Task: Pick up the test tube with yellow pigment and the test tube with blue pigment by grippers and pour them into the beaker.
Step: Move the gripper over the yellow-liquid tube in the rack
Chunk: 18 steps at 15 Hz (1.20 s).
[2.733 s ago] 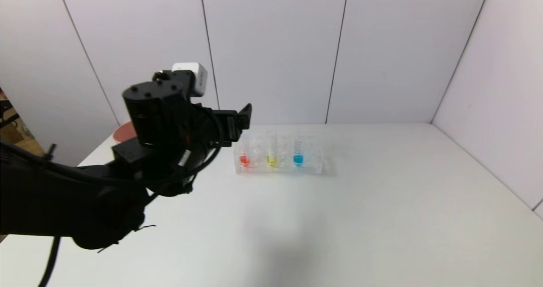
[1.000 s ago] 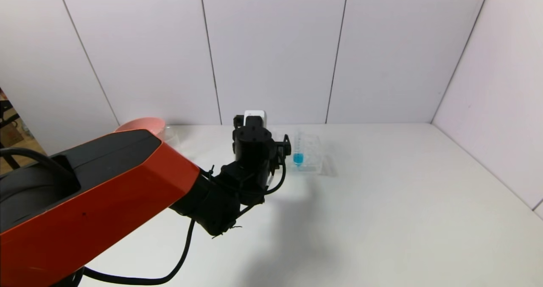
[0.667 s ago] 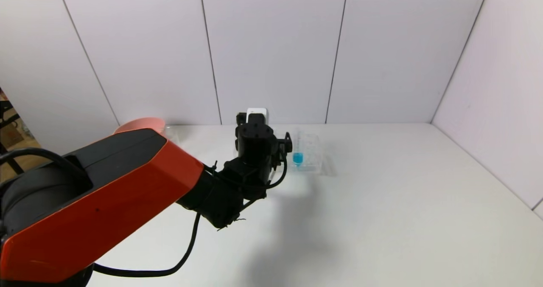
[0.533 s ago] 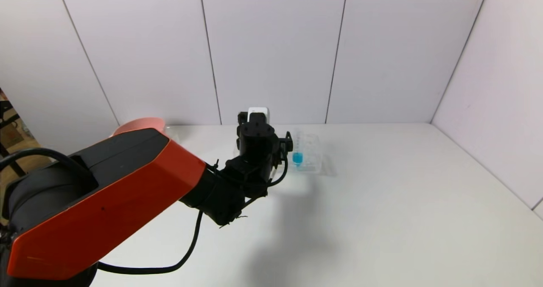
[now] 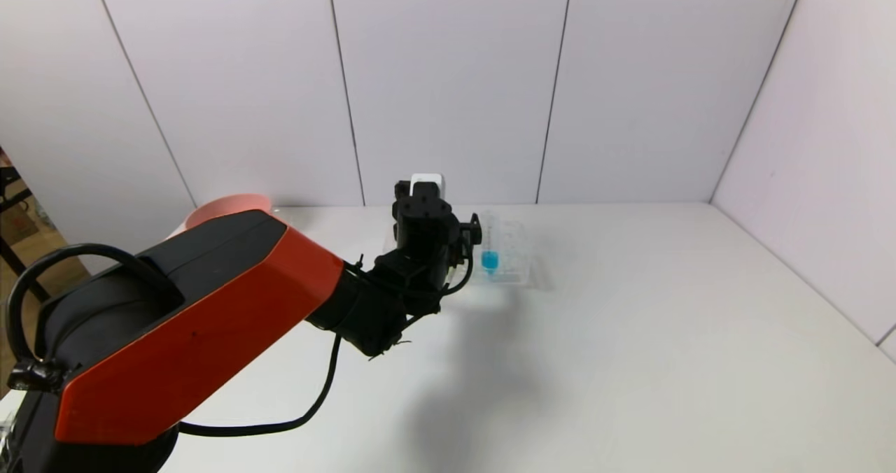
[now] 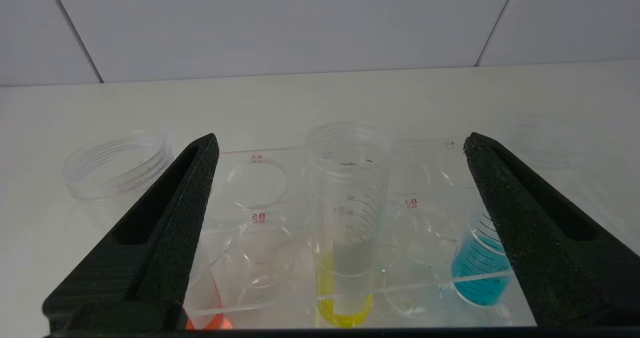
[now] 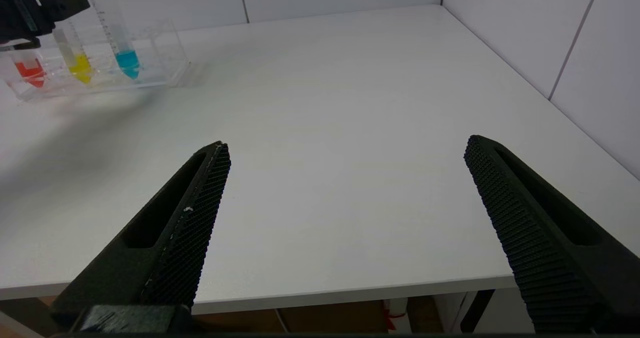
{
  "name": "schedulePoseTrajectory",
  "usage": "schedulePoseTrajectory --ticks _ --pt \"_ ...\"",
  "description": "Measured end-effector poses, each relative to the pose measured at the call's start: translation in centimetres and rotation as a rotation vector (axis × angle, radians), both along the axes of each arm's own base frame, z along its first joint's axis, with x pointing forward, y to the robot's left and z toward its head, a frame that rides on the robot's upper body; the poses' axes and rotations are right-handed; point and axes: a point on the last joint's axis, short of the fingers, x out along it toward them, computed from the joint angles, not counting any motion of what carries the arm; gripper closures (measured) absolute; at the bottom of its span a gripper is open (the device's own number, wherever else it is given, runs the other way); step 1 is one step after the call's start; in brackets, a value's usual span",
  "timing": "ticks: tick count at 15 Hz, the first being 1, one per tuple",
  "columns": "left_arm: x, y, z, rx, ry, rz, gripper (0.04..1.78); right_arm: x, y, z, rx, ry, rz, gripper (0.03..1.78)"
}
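At the centre of the head view, near the far edge of the white tabletop [image 5: 630, 333], the left pincer [image 6: 340, 143] hangs spread wide at the clear tube rack [image 6: 280, 298], holding nothing and touching nothing. Seen from the left wrist, its two black fingers [image 6: 165, 218] stand well apart, and the test tube with yellow pigment [image 6: 345, 228] stands upright in the rack midway between them, its yellow liquid low at the tip. Beside the right-hand finger in that picture stands the test tube with blue pigment [image 6: 477, 268], also upright in the rack and partly hidden by the finger. A tube with red liquid [image 6: 207, 313] shows at the lower left of the frame, mostly hidden behind the other finger. Its clear open mouth shows just beyond that finger, at the left of the wrist frame. A pink bowl [image 5: 227, 207] peeks out at the middle left of the head view, behind the orange arm. The right pincer [image 7: 345, 150] hovers over bare tabletop, wide apart and empty, with the rack far off at the upper left of its frame.
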Motion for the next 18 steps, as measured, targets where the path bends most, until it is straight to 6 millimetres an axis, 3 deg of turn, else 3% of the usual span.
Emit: schedulePoseTrajectory --ticks 14,16,18 --pt "2.8 0.2 -2.2 0.024 0.038 0.037 0.19 0.0 0.0 0.0 0.000 0.000 0.000 0.10" --pt "2.9 0.1 -2.6 0.027 0.047 0.039 1.32 0.0 0.0 0.0 0.000 -0.002 -0.001 0.10" --pt "2.9 0.1 -2.7 0.028 0.048 0.040 1.26 0.0 0.0 0.0 0.000 0.000 -0.001 0.10"
